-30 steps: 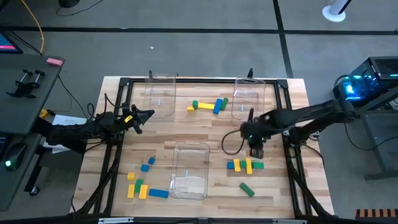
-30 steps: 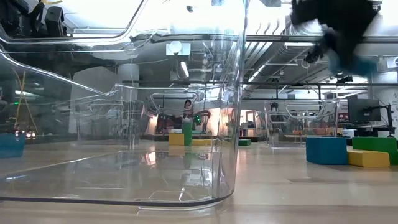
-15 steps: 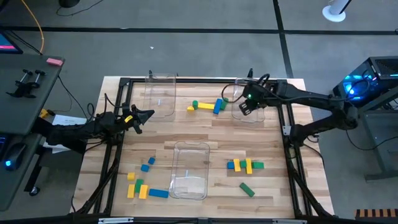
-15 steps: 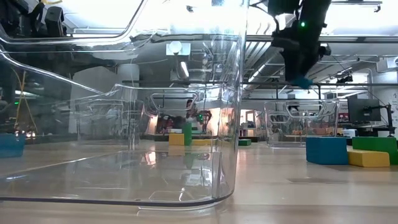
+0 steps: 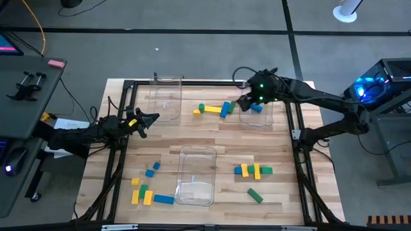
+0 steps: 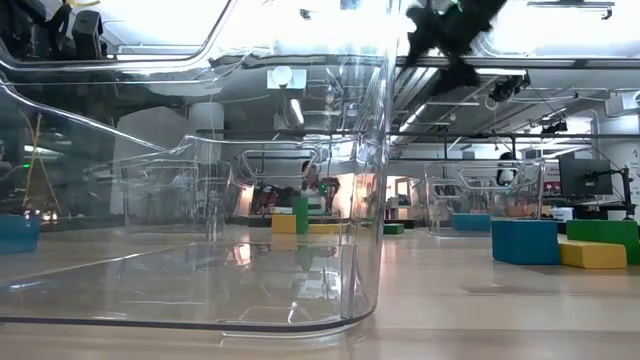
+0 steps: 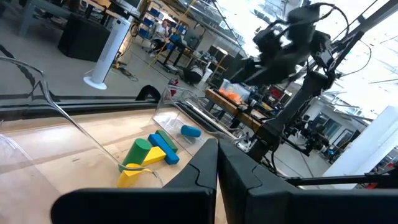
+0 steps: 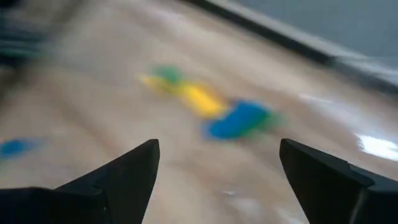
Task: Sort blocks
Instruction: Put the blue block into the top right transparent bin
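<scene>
The blocks lie in groups on the wooden table: a green, yellow and blue group (image 5: 215, 109) at the far middle, another (image 5: 252, 171) near right with a lone green bar (image 5: 255, 195), and several (image 5: 148, 189) near left. One blue block (image 5: 257, 108) lies on the floor of the far right bin (image 5: 264, 119). My right gripper (image 5: 247, 101) hangs open and empty above that bin's left rim, slanting down; its wrist view (image 8: 217, 155) looks at the far group. My left gripper (image 5: 151, 119) waits shut at the table's left.
Two more clear bins stand on the table: one at the far left (image 5: 166, 99) and one in the near middle (image 5: 196, 174), whose wall fills the low view (image 6: 380, 200). A black frame (image 5: 298, 147) runs along the table's edges.
My right gripper has carried a blue block from the near right group toward the table's far edge, rising and rolling, to above the far right bin. It has let go there, and the block now lies in that bin. The gripper has then drifted a little left.
</scene>
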